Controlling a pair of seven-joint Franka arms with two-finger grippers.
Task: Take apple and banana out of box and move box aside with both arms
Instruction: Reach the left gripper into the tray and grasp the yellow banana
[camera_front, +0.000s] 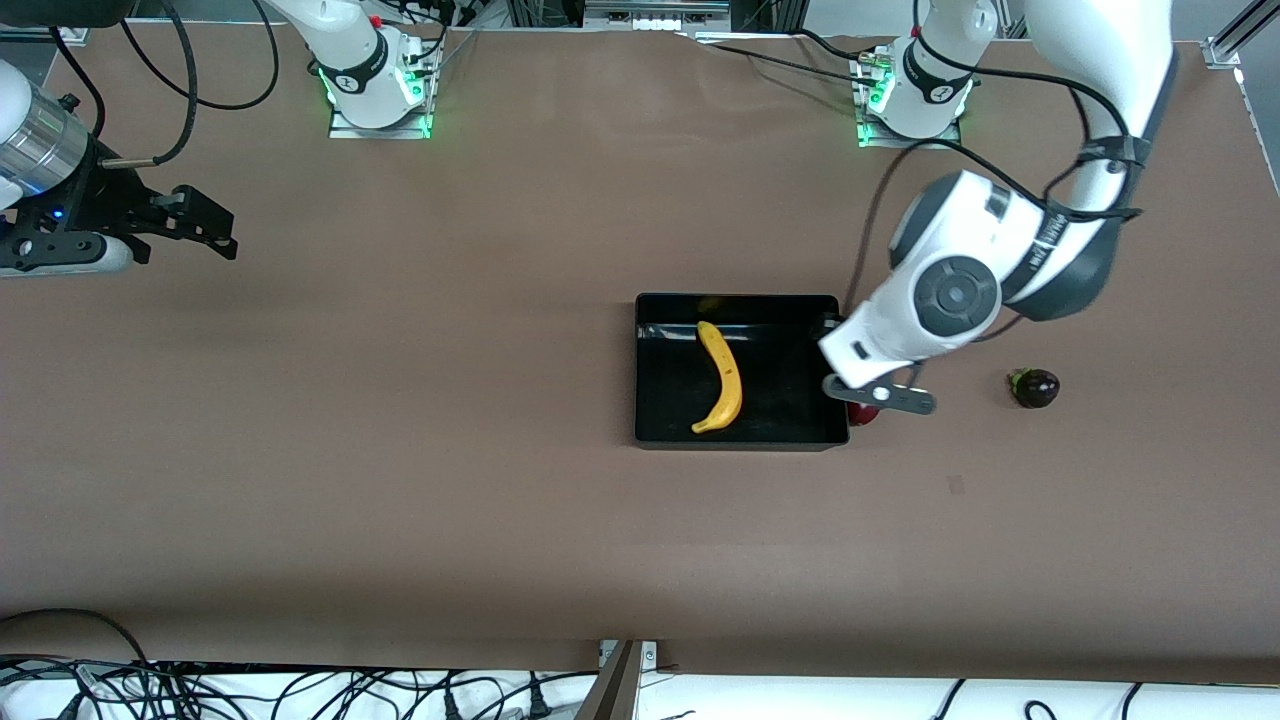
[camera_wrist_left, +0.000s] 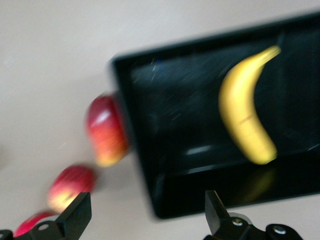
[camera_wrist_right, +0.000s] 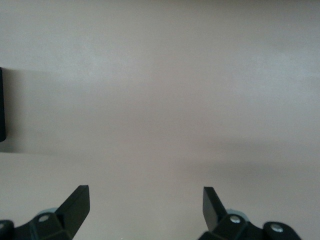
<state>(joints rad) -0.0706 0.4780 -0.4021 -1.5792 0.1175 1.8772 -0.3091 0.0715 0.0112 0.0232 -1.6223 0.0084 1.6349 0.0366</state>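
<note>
Apple (camera_wrist_left: 106, 131): freed, touching the box (camera_front: 650, 370) outside.
Banana (camera_front: 722, 378): inside, awaiting removal.
Left gripper (camera_wrist_left: 145, 215): jaws released above apple.
Right gripper (camera_wrist_right: 145, 212): jaws released, waiting at nine o'clock.

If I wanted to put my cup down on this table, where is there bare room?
Bare brown table runs from the box toward the right arm's end, and along the edge nearest the front camera. It is crowded at the box's other end: left gripper, apple against the wall, other red fruit, a dark fruit.

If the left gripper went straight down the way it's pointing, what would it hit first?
Probably the box's end wall or the table beside it; the open left gripper straddles that corner, with the apple just outside. Depth is unclear.
</note>
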